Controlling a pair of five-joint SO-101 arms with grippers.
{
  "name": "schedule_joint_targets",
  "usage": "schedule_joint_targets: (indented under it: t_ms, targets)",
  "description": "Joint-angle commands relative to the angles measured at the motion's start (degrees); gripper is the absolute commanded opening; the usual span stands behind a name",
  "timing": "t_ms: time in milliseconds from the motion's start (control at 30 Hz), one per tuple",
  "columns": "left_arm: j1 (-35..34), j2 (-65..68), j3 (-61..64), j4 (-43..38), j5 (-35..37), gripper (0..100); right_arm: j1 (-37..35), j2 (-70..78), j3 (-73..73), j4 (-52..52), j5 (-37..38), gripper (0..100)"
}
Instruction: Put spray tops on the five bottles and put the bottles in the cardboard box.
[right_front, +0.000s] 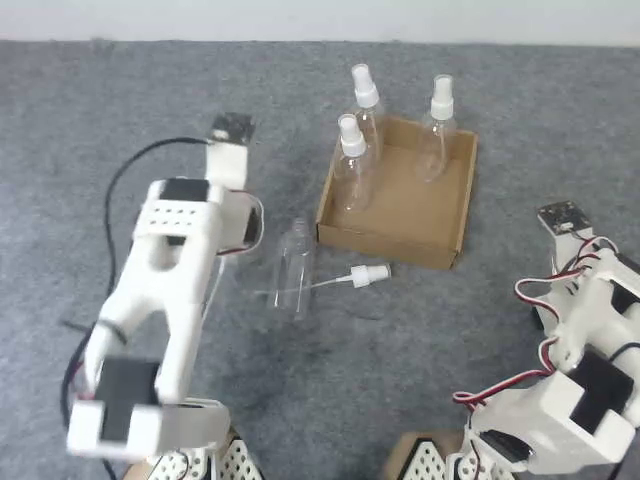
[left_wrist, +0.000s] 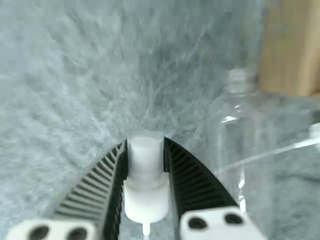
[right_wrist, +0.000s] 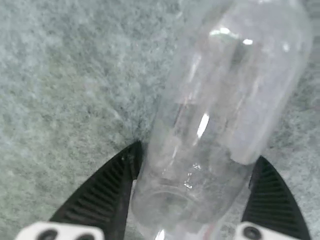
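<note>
Three capped bottles, two uncapped, two tops.

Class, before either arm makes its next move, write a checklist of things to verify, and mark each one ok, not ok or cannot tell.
1. Left hand grips a spray top: ok.
2. Right hand holds a clear bottle: ok.
3. Held bottle's neck faces the held top: cannot tell.
4. Three capped bottles stand in the cardboard box: ok.
5. All five bottles capped and boxed: not ok; an uncapped bottle and a loose spray top sit on the carpet.
</note>
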Motion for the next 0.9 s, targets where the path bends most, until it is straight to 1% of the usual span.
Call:
schedule_joint_targets:
  t_ms: [0, 100, 233, 333, 500, 567, 700, 767, 867]
  targets:
    - [1.0, -14.2, -0.6, 2.5, 3.1, 1, 2.7, 0.4, 1.0, 0.2, 4.0, 29.9]
    - [1.8, -19.3, 2.2, 2.1, 5.1, 1, 2.5, 0.3, 0.9, 0.2, 4.0, 29.9]
    - [2.7, -25.8, 9.6, -3.7, 7.3, 1, 1.8, -1.9, 0.0, 1.4, 3.5, 30.0]
    - [2.4, -30.6, 15.8, -8.7, 7.4, 1, -0.2, -5.6, -3.3, 6.3, -0.3, 30.0]
    - [2.3, -37.2, 24.0, -12.6, 7.4, 1, -5.1, -9.5, -10.9, 13.9, -5.9, 30.1]
    - [2.3, -39.2, 26.8, -14.3, 7.3, 1, -6.3, -9.6, -14.2, 16.2, -8.0, 32.2]
    - [2.3, -41.8, 28.5, -14.9, 7.3, 1, -7.0, -9.5, -19.0, 21.5, -8.8, 39.2]
    - [2.3, -42.3, 28.6, -14.8, 7.3, 1, -7.1, -9.5, -21.7, 21.8, -9.1, 39.5]
    - [2.3, -42.0, 28.6, -14.8, 7.3, 1, -10.0, -8.6, -27.1, 22.3, -9.7, 39.5]
